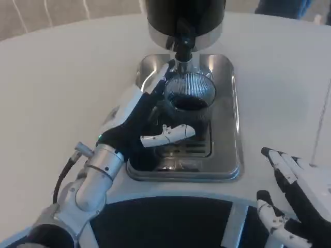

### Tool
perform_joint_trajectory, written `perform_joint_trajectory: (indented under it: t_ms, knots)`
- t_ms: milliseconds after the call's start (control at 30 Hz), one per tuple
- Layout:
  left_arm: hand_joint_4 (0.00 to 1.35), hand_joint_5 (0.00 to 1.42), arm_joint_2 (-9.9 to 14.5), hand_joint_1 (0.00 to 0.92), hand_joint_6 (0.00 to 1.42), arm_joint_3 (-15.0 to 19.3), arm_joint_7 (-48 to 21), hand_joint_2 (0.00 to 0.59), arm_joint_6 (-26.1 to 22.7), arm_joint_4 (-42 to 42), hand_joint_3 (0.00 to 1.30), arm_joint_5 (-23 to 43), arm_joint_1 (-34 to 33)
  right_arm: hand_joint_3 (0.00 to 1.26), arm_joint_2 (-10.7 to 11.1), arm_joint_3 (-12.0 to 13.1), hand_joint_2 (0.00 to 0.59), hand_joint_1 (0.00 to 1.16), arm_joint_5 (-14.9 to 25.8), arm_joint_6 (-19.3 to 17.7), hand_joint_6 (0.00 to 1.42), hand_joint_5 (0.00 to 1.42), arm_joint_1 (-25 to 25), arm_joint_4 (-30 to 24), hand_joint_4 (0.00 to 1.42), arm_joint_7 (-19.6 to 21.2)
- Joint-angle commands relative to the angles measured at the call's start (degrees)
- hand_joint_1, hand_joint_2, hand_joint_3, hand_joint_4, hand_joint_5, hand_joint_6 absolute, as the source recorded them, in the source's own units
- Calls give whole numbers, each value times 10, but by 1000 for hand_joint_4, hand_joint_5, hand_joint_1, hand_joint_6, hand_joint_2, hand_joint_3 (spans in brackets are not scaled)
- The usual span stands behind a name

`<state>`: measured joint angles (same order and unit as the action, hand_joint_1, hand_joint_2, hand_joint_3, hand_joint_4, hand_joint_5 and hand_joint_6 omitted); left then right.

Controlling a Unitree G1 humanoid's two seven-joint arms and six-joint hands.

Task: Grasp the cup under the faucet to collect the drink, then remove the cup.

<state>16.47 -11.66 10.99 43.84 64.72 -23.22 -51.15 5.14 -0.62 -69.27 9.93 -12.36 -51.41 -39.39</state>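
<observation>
A clear ribbed cup (190, 98) with dark drink in it is held above the steel drip tray (227, 119), right under the black faucet (183, 49) of the dispenser (185, 18). My left hand (142, 121) wraps around the cup from the left, fingers behind it and the thumb across its front. My right hand (292, 199) hovers above the table at the lower right, well apart from the tray, its fingers spread and holding nothing.
The drip tray has a slotted grate (181, 150) in front of the cup. White tabletop (62, 82) stretches to the left and right of the tray. A dark curved edge (165, 222) runs along the table's near side.
</observation>
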Motion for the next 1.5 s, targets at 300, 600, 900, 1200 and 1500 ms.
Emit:
perform_joint_trajectory:
  t_ms: [300, 600, 900, 1200, 1500]
  knots:
    - [0, 367, -11, 388, 400, -16, 10, 66, -5, 20, 0, -10, -19, 13, -5, -12, 586, 76, -15, 11, 0, 0, 0, -7, 0, -11]
    - [77, 448, -13, 388, 506, -23, 25, 66, -5, 26, 0, -15, -22, 21, -4, -13, 586, 83, -17, 16, 0, 0, 2, -12, 0, -21]
    - [141, 483, -14, 377, 533, -31, 36, 70, -6, 30, 88, -15, -23, 35, -3, -11, 586, 104, -16, 19, 0, 0, 3, -9, 0, -22]
    - [157, 498, -10, 377, 559, -36, 39, 71, -7, 33, 157, -16, -23, 36, -5, -13, 586, 105, -18, 23, 0, 0, 10, -3, 0, -23]
    - [170, 514, -11, 365, 585, -36, 41, 74, -13, 37, 185, -17, -28, 43, -6, -20, 586, 103, -23, 31, 0, 0, 16, 2, 0, -23]
